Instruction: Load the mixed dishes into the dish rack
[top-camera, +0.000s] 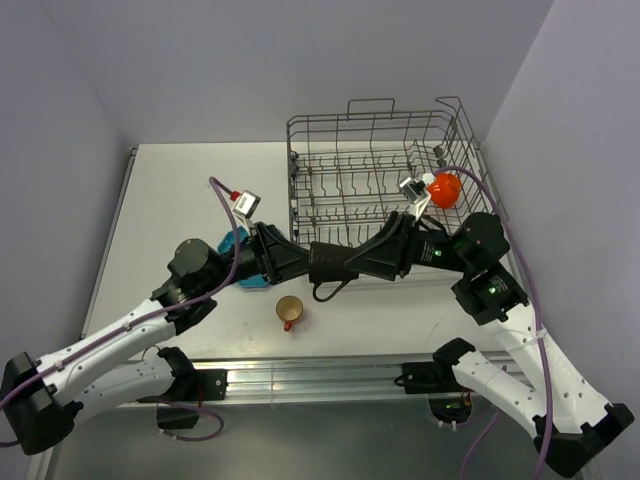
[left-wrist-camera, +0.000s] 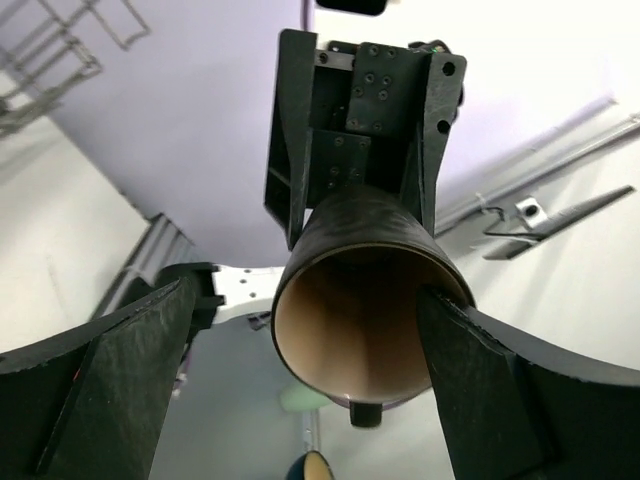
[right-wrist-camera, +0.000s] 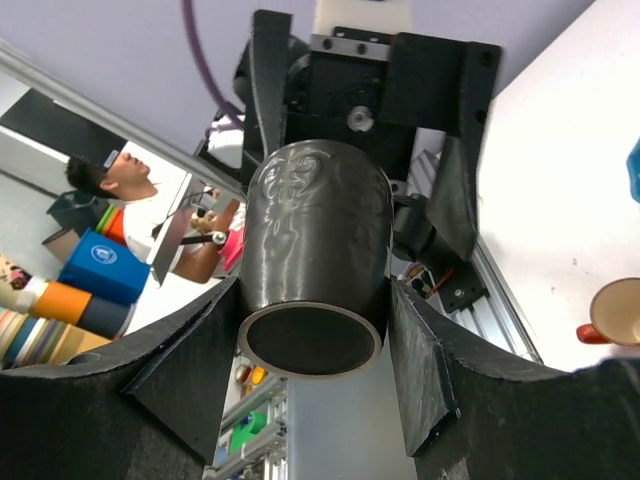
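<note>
Top external view, nearest first: the small orange cup (top-camera: 290, 310) stands upright on the bench (top-camera: 180, 190) just ahead of the arm bases, apart from both arms and not yet loaded. Just behind it the dark brown mug (top-camera: 330, 263) hangs on its side above the bench, between the two arms. A little to the left, the teal white-dotted scalloped plate (top-camera: 232, 245) lies on the bench, mostly hidden under the left arm. Farthest back stands the dish rack (top-camera: 350, 160), with the orange-red bowl (top-camera: 446, 188) inside at its right end. The small clear glass I cannot make out anywhere.

As far as the views show, one dish is in, the mug is on its way, and the cup and plate are left.

The two pincers face each other end to end with the mug between them, handle down. The right pincer (top-camera: 348, 262) is closed partway on the mug. In the right wrist view its fingers (right-wrist-camera: 420, 370) press both sides of the body near the base. The left pincer (top-camera: 312, 262) stands wide open around the mouth end. In the left wrist view one finger (left-wrist-camera: 110, 390) is clear of the rim, while the other lies just beside it, and I cannot tell whether it touches. The right arm alone appears to carry the mug, near the rack's front wall but not yet over it.
</note>
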